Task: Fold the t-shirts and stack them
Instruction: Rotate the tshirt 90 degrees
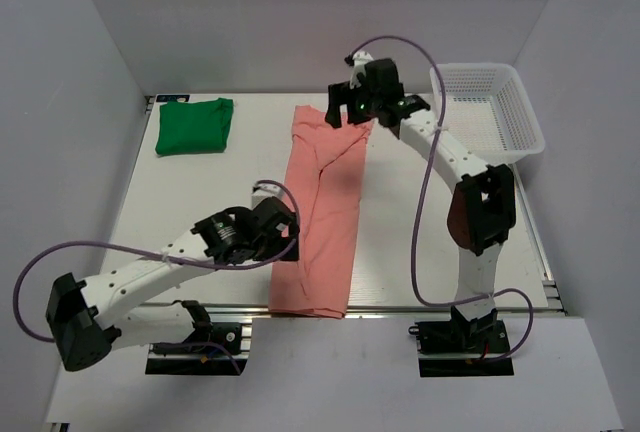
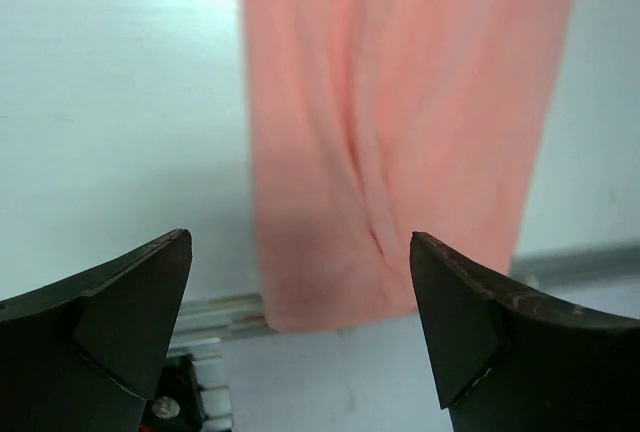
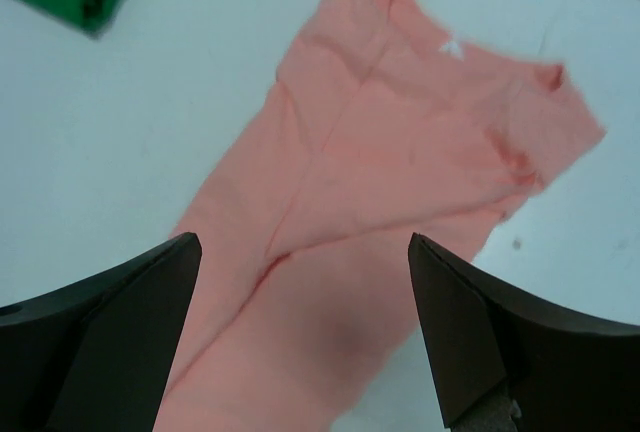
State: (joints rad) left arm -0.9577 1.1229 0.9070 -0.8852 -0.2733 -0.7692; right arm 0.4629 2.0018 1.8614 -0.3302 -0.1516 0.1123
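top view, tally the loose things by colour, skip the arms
pink t-shirt: 1
green t-shirt: 1
white basket: 1
total: 3

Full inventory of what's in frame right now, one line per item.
pink t-shirt: 1, salmon-pink, table centre, folded into a long strip running from far to near edge
green t-shirt: 1, bright green, folded, far left corner
mesh basket: 1, white, far right corner
table: 1, white, under it all
left gripper: 1, black, open, by the pink t-shirt's near left edge
right gripper: 1, black, open, over the pink t-shirt's far end
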